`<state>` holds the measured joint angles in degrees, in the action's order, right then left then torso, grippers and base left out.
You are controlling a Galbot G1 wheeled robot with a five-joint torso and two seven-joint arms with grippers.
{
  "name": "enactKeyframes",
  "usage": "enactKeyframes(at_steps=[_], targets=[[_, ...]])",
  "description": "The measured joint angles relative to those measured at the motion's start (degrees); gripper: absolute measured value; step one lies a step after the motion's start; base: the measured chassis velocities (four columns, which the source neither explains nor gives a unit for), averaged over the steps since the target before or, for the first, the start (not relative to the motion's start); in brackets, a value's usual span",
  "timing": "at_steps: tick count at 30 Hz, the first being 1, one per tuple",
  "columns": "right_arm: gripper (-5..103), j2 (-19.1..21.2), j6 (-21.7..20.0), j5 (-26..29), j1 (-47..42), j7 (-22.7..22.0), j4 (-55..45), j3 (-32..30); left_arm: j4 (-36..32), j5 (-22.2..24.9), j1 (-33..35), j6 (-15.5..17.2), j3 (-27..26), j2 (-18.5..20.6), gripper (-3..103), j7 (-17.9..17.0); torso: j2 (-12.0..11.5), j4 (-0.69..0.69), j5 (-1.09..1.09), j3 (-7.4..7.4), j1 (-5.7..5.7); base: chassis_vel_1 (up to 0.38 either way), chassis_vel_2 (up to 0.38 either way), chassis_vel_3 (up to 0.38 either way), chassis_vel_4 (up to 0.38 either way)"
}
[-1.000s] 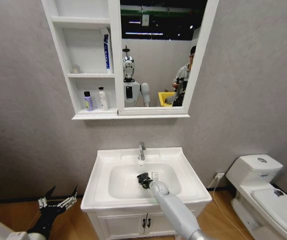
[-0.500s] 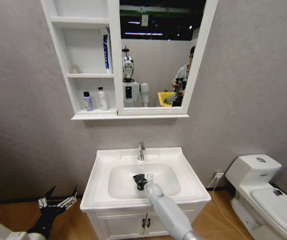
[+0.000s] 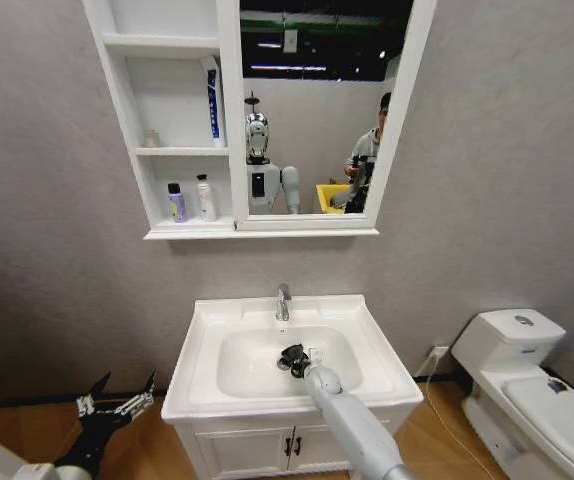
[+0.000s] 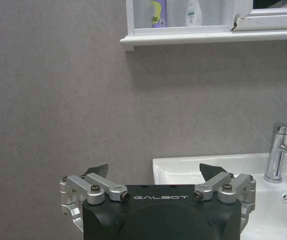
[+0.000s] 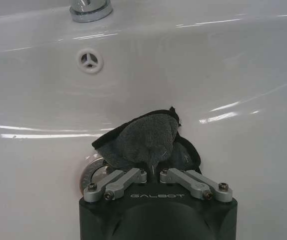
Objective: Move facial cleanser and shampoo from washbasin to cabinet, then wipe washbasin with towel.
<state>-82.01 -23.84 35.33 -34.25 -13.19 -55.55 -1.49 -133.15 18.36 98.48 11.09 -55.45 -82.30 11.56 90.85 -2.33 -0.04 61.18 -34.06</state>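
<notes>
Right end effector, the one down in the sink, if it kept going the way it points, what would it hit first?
The right end effector is shut on the towel, so the towel would press into the washbasin bowl wall below the tap; depth is unclear.

Your right gripper (image 3: pixel 291 358), closed on the towel (image 3: pixel 289 356), sits near the middle of the washbasin (image 3: pixel 207 320) bowl now, a little to the right of where it was half a second ago and back close to its spot of a second ago. Your right forearm has swung the same way, to the left and back to the right. The head camera dipped slightly at the half-second mark and has returned.
</notes>
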Motion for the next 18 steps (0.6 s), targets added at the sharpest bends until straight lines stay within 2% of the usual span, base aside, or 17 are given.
enactKeyframes(at_steps=[7, 10, 13, 18], targets=[[7, -4.76, -0.19, 2.19, -0.93, 0.37, -1.85, 3.12, 0.00, 0.00, 0.00, 0.00, 0.00, 0.00, 100, 0.00, 0.00, 0.08, 0.05, 0.02, -0.01, 0.000, 0.000, 0.000, 0.000], [7, -5.62, 0.41, 2.34, -1.00, 0.84, -1.99, 3.67, 0.00, 0.00, 0.00, 0.00, 0.00, 0.00, 100, 0.00, 0.00, 0.08, 0.05, 0.02, -0.01, 0.000, 0.000, 0.000, 0.000], [7, -4.97, 0.39, 2.77, -1.05, 0.78, -2.25, 3.18, 0.00, 0.00, -0.01, 0.00, 0.00, 0.00, 100, 0.00, -0.01, 0.08, 0.07, 0.02, -0.01, 0.000, 0.000, 0.000, 0.000], [7, -0.96, -0.40, 3.92, -1.71, -0.80, -3.99, 1.45, 0.00, 0.00, 0.00, 0.00, -0.01, 0.00, 100, 0.00, -0.01, 0.01, 0.04, 0.02, -0.01, 0.000, 0.000, 0.000, 0.000]])
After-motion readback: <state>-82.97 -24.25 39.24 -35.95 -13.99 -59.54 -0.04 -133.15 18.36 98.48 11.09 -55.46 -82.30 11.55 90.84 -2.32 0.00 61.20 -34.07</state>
